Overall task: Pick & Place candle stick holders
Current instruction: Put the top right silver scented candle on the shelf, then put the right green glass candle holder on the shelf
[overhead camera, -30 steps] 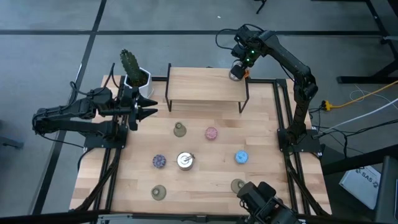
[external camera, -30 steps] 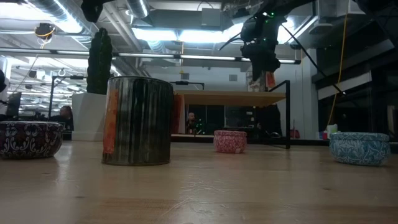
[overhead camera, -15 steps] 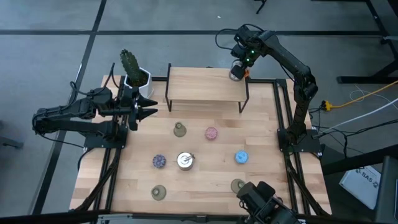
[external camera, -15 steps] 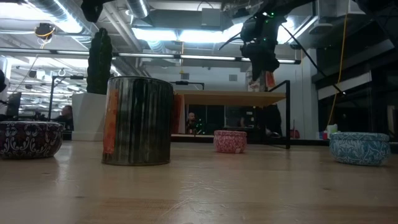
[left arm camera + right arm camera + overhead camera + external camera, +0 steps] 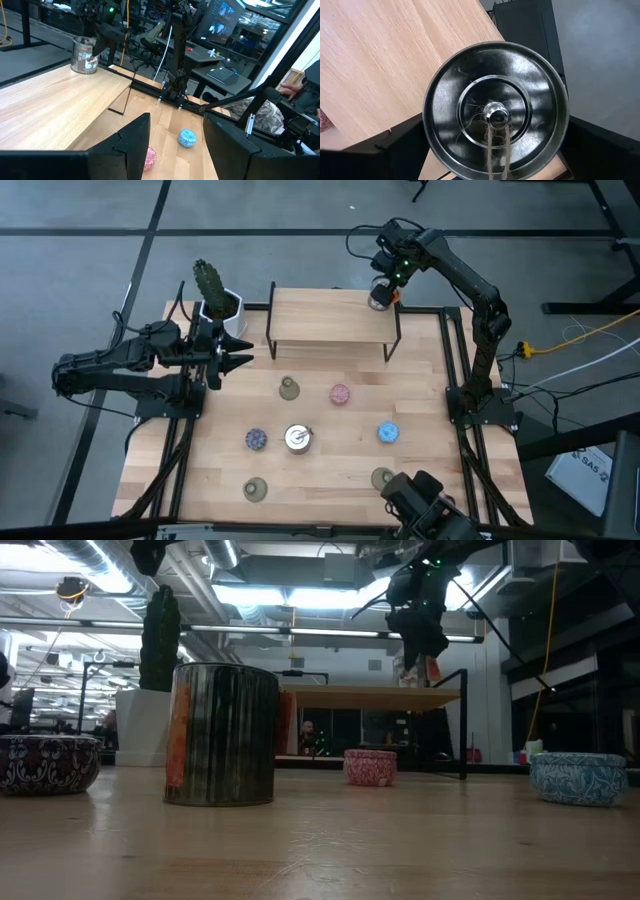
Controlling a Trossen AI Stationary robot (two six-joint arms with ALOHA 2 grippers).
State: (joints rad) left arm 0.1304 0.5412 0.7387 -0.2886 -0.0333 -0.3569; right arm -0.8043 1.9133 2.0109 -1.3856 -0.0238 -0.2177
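A shiny silvery cup [image 5: 495, 107] stands upright by its base on the far right corner of the raised wooden shelf [image 5: 320, 320]. My right gripper [image 5: 420, 645] points down over the cup, open, with one finger [image 5: 402, 145] on either side of its rim. My left gripper [image 5: 235, 352] hangs level over the table's left side, open and holding nothing. On the table below stand a second silvery cup [image 5: 298, 438], a pink holder [image 5: 340, 394], a blue one [image 5: 388, 432], a dark speckled one [image 5: 256, 439] and three olive-green ones, the farthest [image 5: 289, 389] near the shelf.
A white pot with a green cactus [image 5: 215, 298] stands at the table's far left corner, beside the shelf. The shelf rests on thin black legs [image 5: 397, 340]. Bare wood lies along most of the shelf top. A dark camera mount [image 5: 425, 505] sits at the near edge.
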